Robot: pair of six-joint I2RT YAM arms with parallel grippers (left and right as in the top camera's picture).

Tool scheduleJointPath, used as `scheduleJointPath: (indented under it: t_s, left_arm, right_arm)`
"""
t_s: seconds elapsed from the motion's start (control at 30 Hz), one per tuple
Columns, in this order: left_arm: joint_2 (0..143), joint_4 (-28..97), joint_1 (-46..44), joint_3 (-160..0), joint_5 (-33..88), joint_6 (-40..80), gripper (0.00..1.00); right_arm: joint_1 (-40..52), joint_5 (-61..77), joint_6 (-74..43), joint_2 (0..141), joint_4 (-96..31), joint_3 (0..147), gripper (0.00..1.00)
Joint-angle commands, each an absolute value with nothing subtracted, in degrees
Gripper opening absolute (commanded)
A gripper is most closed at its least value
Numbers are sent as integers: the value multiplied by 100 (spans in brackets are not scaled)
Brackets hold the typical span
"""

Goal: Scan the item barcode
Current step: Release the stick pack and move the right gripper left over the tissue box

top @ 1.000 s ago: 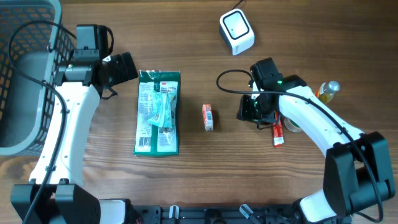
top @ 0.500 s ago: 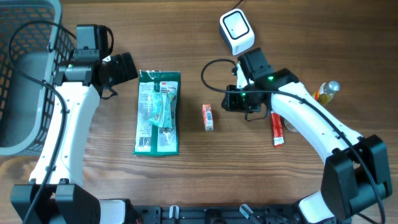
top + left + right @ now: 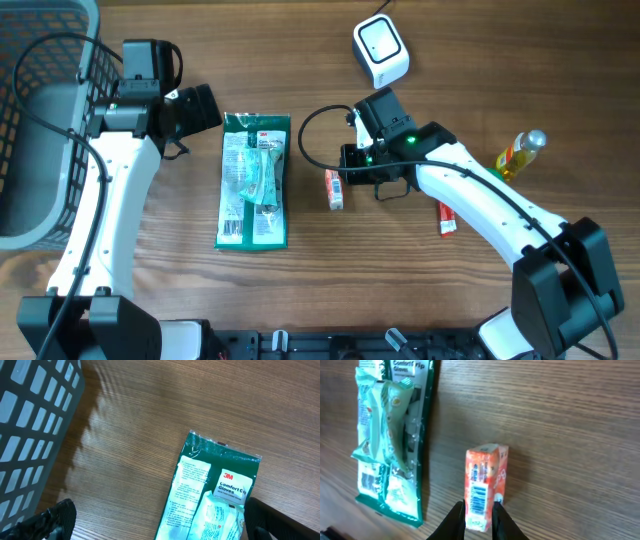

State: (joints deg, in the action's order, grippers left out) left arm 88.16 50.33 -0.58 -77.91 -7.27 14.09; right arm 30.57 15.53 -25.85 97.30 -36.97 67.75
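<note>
Box look: small oblong carton (image 3: 482,485), orange and white print, a barcode panel on its upturned face.
Box position: flat on the wooden table (image 3: 330,270), near the centre, just right of the gloves pack (image 3: 254,180).
Box to right gripper: the carton's near end lies below the fingers of the right gripper (image 3: 479,519); the rest of the carton extends out beyond the fingertips.
Right gripper state: jaws narrow, both fingers above the near end of the carton, which lies on the table.
Box to scanner: the white scanner (image 3: 381,50) stands well apart, at the far edge of the table.
Left gripper state: left gripper (image 3: 162,517) jaws wide, above the top end of the gloves pack.
</note>
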Motion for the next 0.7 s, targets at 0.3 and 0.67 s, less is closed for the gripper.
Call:
scheduleJointPath:
  t_s: [0.3, 0.67]
  left_arm:
    - [8829, 5022, -25, -7822, -757, 1461, 100]
    - [8829, 5022, -25, -7822, -757, 1461, 100]
  right_arm:
    - [3063, 784, -2574, 9804, -3774, 6698, 19]
    - [3065, 705, -2576, 9806, -3846, 6698, 18]
